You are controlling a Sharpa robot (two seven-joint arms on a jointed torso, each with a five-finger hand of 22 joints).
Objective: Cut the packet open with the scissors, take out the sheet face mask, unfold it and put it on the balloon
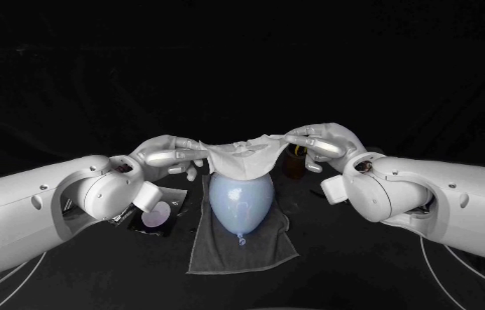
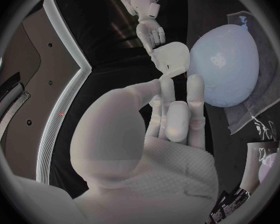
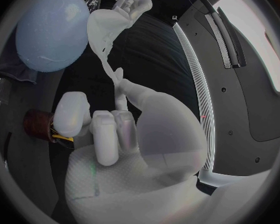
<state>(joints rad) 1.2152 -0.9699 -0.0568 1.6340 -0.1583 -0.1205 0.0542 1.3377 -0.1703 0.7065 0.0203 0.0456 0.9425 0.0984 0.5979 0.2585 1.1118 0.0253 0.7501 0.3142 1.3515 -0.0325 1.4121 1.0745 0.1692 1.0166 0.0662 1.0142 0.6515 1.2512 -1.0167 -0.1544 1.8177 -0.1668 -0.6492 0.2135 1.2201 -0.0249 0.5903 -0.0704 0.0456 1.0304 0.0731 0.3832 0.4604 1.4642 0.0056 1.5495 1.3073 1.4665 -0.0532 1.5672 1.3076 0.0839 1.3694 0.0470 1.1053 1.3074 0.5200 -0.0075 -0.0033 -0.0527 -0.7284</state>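
From the head camera I see the sheet face mask (image 1: 242,154) stretched between both hands, hanging just above the fat end of the balloon (image 1: 242,199). My left hand (image 1: 167,152) pinches one upper edge between thumb and fingers, and my right hand (image 1: 329,144) pinches the other the same way. The mask is thin, white and limp, sagging in the middle. The balloon is pale blue, smooth and teardrop-shaped, its knot pointing towards me. It lies on a grey, rough-woven towel (image 1: 242,250) on the black table (image 1: 101,275). Beside the towel, half under my left wrist, lies a flat shiny thing, probably the packet (image 1: 157,215).

The left wrist camera adds the underside of the hold: the fingertips (image 2: 168,84) close on a corner of the mask, while the right hand (image 2: 149,35) grips the far edge beyond.

The right wrist camera shows what the head view barely catches: a dark red cup (image 3: 39,124) close beside my right hand, with something yellow at its mouth.
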